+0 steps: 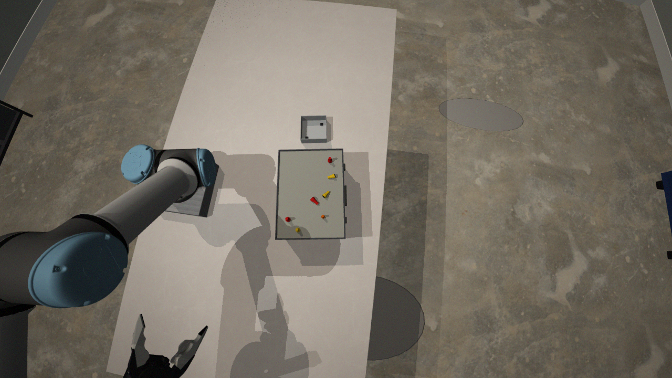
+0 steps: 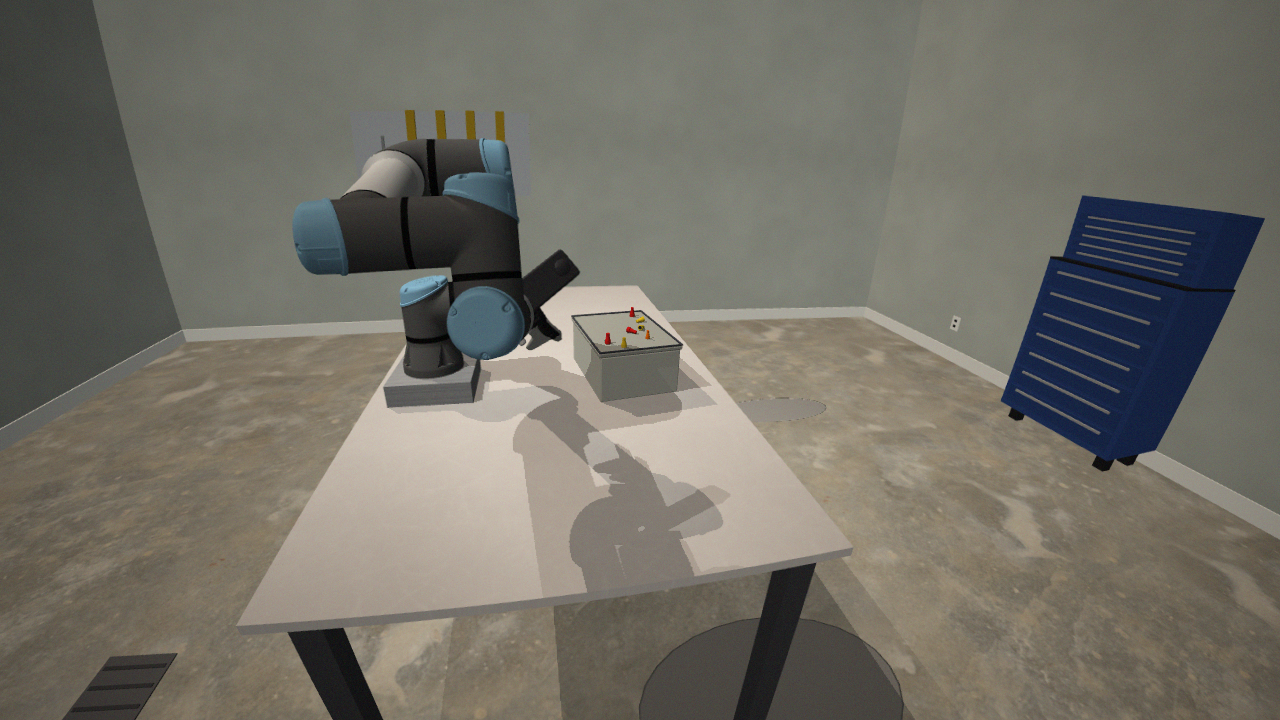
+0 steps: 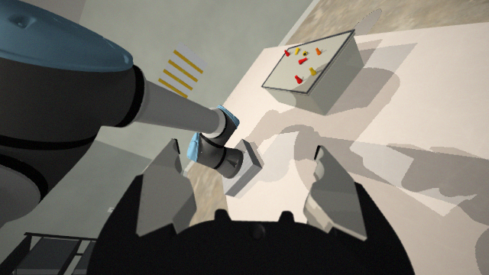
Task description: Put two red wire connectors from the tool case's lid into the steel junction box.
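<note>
Red wire connectors (image 1: 314,200) lie scattered on the tool case's lid (image 1: 300,178) near the table's far long edge, well away from the gripper (image 1: 170,340) (jaws fully spread, holding nothing) hovering off the near end.

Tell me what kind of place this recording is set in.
Probably a workshop or garage bay: bare stained concrete floor, a blue roll-away tool cabinet by the wall, and a white work table carrying the arm, a tool case and a steel junction box.

lid (image 1: 300,188): open above | junction box (image 1: 314,129): top open
</note>
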